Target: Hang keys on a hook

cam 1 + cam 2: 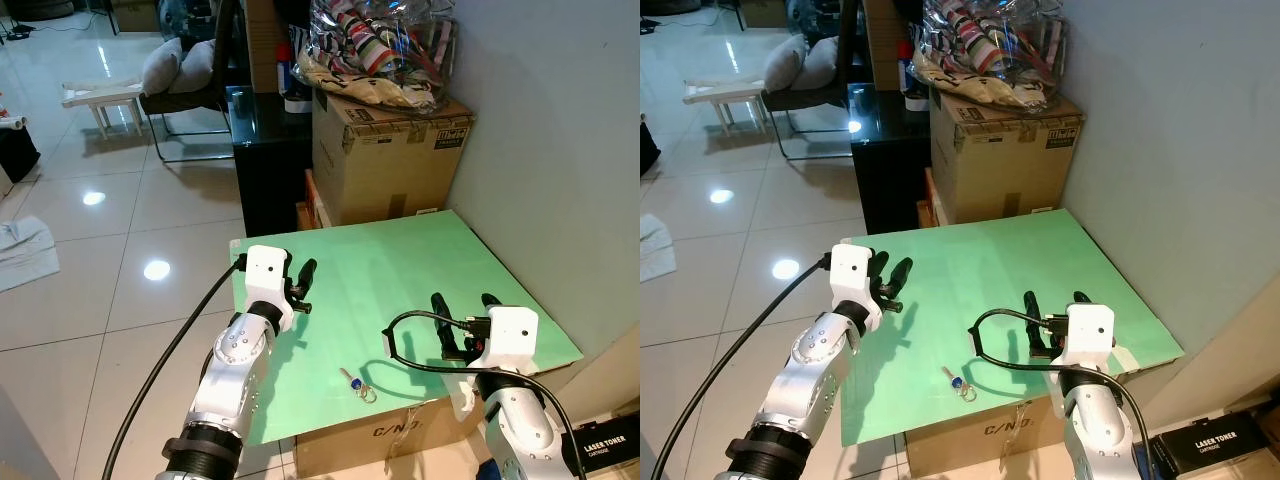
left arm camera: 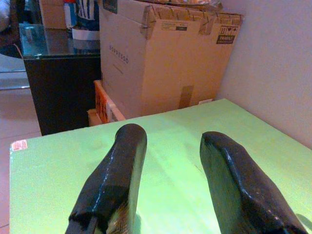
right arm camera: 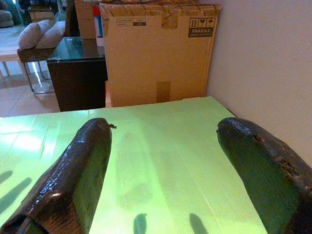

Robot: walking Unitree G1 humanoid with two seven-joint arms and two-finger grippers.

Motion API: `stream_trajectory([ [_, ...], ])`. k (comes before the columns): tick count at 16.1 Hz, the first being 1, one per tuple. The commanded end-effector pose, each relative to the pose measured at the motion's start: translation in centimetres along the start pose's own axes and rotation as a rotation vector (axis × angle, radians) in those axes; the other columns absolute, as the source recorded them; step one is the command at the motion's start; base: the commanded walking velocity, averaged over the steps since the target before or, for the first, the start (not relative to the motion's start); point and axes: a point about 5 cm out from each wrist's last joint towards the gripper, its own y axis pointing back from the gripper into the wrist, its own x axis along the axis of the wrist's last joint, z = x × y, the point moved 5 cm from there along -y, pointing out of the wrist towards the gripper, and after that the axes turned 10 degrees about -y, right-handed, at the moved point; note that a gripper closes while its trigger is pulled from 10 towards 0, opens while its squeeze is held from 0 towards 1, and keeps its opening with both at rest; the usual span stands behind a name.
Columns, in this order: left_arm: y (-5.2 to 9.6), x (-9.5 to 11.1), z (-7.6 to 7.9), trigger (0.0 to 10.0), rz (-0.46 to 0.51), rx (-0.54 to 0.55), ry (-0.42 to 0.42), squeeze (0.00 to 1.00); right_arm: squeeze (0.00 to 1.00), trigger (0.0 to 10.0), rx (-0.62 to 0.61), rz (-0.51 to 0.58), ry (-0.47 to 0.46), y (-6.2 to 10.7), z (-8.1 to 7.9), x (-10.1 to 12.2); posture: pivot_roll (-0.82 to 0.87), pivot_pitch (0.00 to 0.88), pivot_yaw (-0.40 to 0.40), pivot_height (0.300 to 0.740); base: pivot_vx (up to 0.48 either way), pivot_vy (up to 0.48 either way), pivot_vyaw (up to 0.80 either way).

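Both claws — left claw point(image 1: 300, 285) and right claw point(image 1: 462, 318) — hover open; next I must grasp the keys point(image 1: 357, 383) near the table's point(image 1: 420, 250) front edge.

My head pair looks down on the green bench point(image 1: 400, 262) from above; both wrist cameras sit low, close, facing the box point(image 3: 158, 53) they share.
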Motion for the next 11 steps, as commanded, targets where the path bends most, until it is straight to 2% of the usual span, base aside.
stream_trajectory([
  [1,0.1,0.4,0.3,10.0,0.021,-0.009,-0.002,0.00,0.00,10.0,-0.006,-0.021,0.003,0.0,0.2,-0.4,-0.20,0.000,0.001,0.740,0.000,0.000,0.00],
  [7,0.1,0.4,0.3,10.0,0.021,-0.009,-0.002,0.00,0.00,10.0,-0.006,-0.021,0.003,0.0,0.2,-0.4,-0.20,0.000,0.001,0.740,0.000,0.000,0.00],
  [9,0.3,-1.7,0.6,10.0,-0.065,-0.029,-0.101,0.00,0.00,10.0,0.002,-0.065,0.016,0.3,0.4,-1.6,-0.20,0.000,-0.005,0.740,0.000,0.000,0.00],
  [11,0.3,-1.7,0.4,10.0,-0.062,-0.020,-0.115,0.00,0.00,10.0,0.007,-0.073,0.017,0.4,0.4,-1.8,-0.20,0.000,-0.003,0.740,0.000,0.000,0.00],
])
